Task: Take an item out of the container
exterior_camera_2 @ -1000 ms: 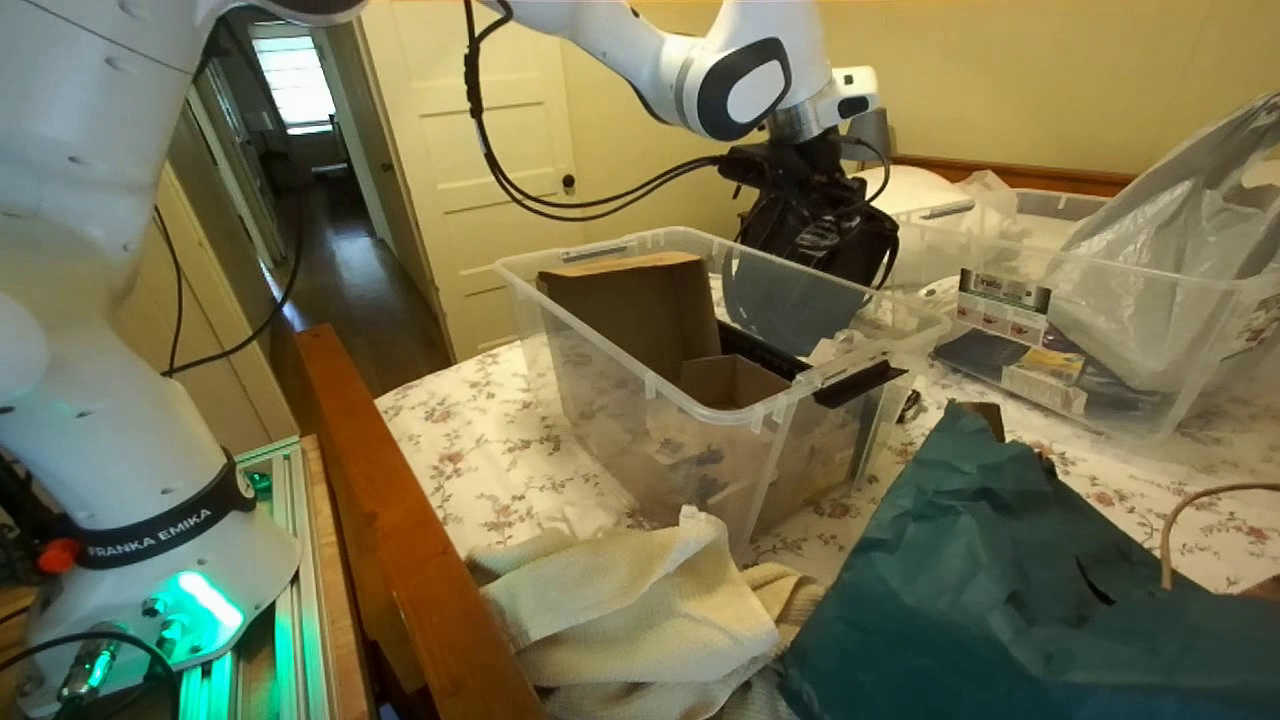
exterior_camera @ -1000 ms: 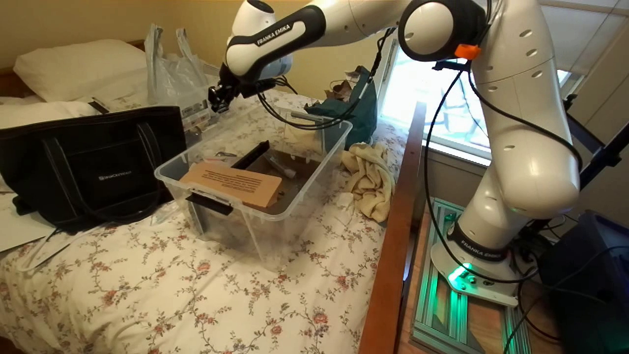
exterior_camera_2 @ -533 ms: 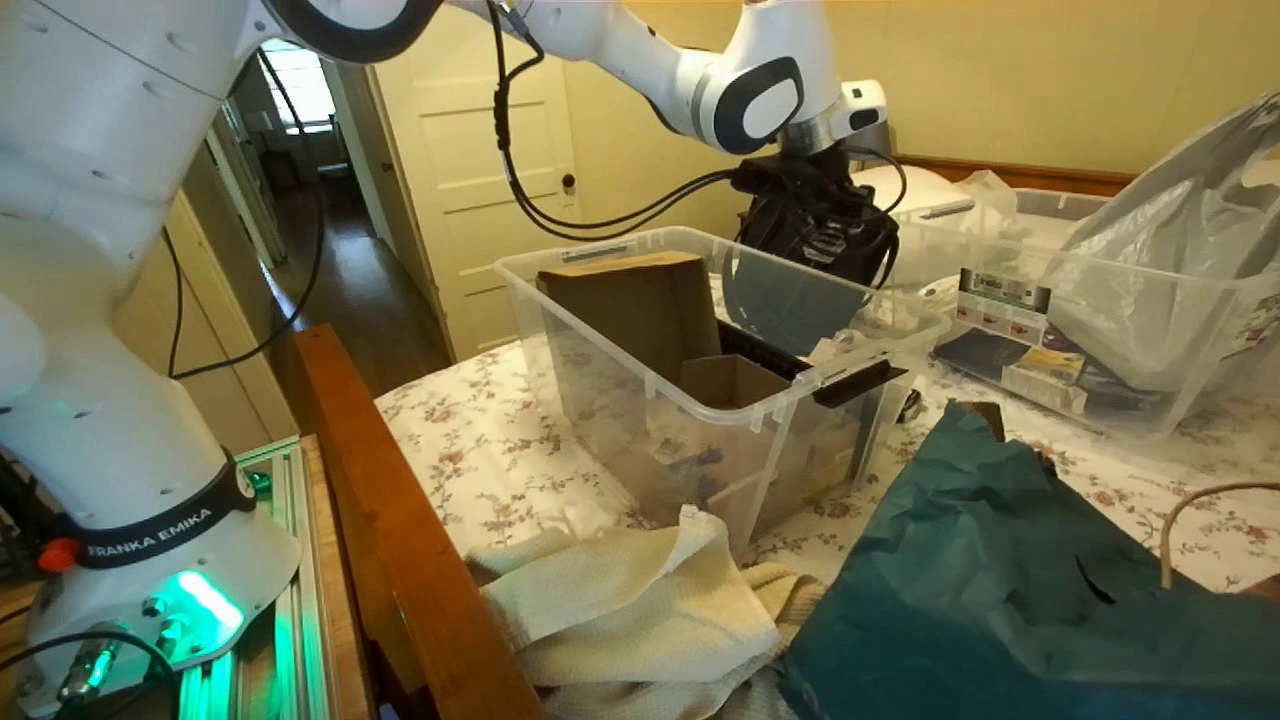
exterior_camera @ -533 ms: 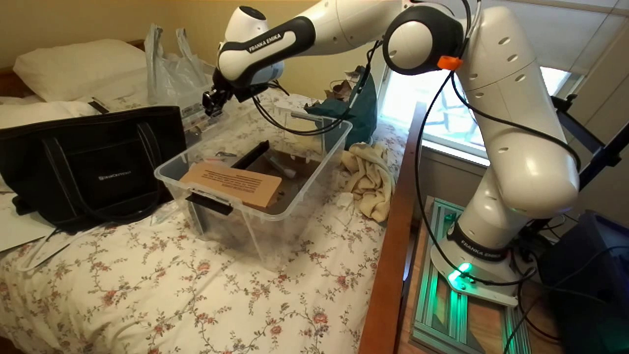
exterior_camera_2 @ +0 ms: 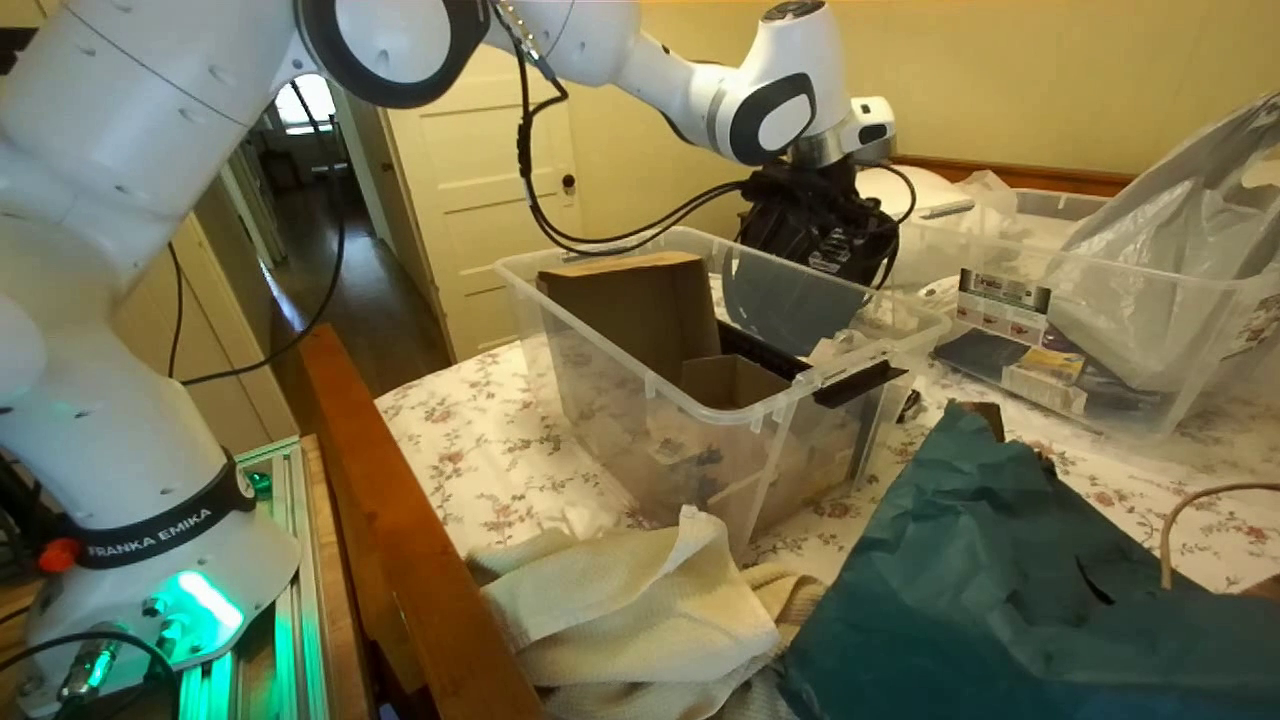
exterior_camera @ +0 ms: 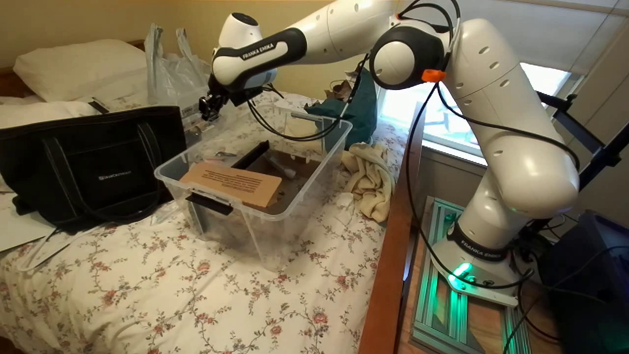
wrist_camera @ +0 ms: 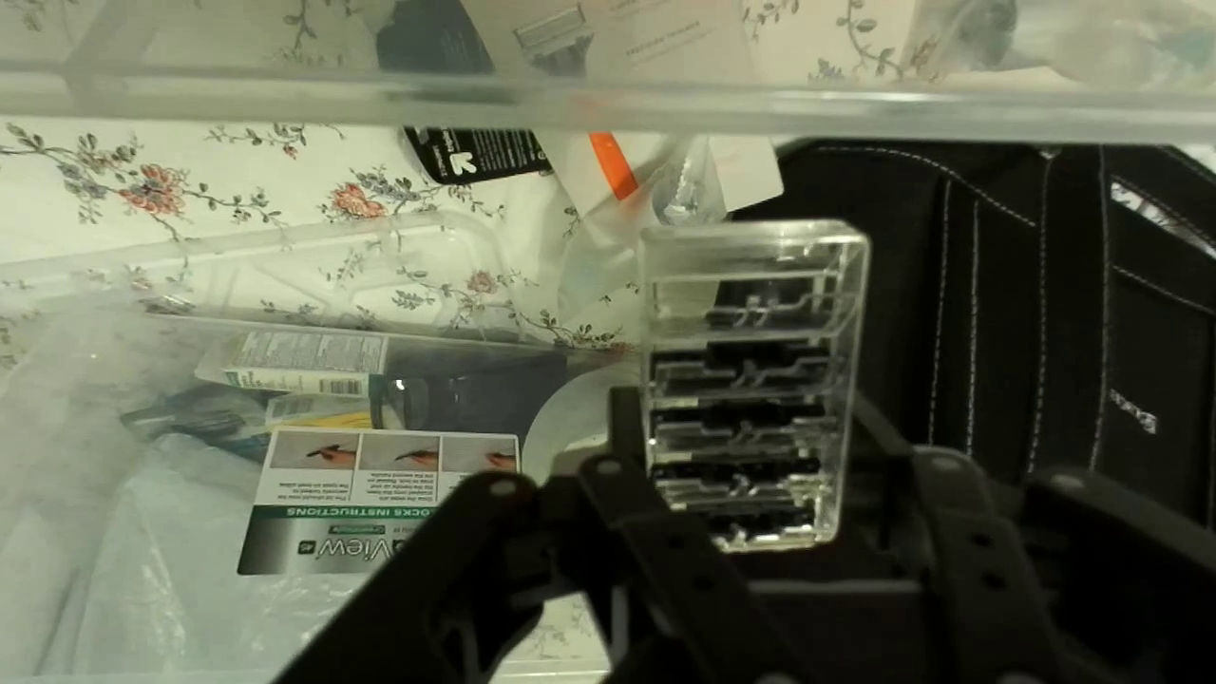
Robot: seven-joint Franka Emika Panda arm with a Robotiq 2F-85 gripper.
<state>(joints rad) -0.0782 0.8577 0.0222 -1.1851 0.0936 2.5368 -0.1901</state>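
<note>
The clear plastic tub stands on the bed, with a brown cardboard box and small items in it. It also shows in an exterior view. My gripper hangs above the bed, beyond the tub's far side near the black bag. In the wrist view, my gripper's fingers stand on both sides of a clear plastic case with black slots inside, and it is shut on it. The case is too small to make out in both exterior views. In an exterior view, the gripper blends with the black bag behind it.
A black bag stands beside the tub. A similar clear tub holds boxes and a grey plastic bag. A teal bag and a cream cloth lie nearby. A wooden bed rail runs before the robot base.
The arm has reached outward and down. My gripper has sunk a little and moved slightly away from the robot base. The tub and the other objects have not moved.
</note>
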